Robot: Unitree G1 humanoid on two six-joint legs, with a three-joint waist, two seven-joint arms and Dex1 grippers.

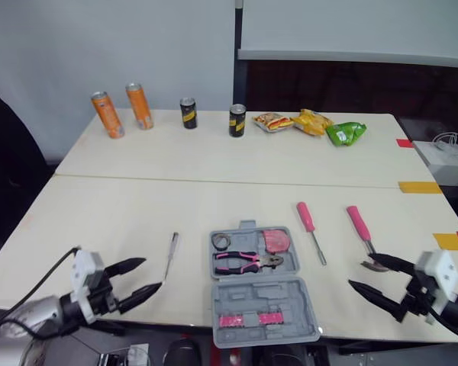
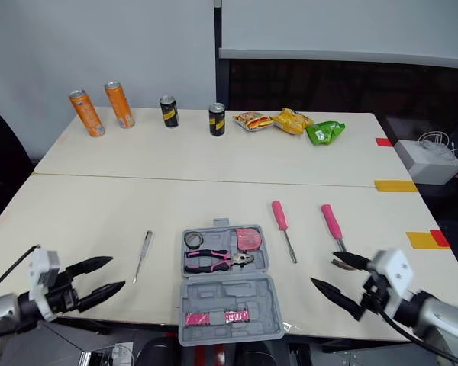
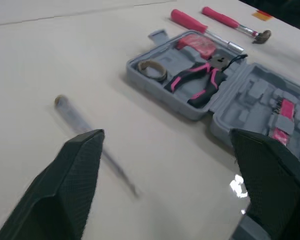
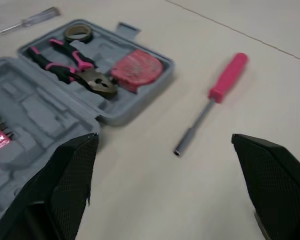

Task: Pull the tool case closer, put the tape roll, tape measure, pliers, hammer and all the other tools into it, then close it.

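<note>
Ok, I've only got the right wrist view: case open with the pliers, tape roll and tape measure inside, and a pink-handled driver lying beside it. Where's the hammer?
Observer: The hammer lies on the robot's right of that driver. Its head points toward the robot, close by the open right gripper.
Operator: And is the left arm free for the clear-handled screwdriver?
Observer: Yes. The left gripper is open and holds nothing. It is just on the robot's left of that screwdriver.
</note>
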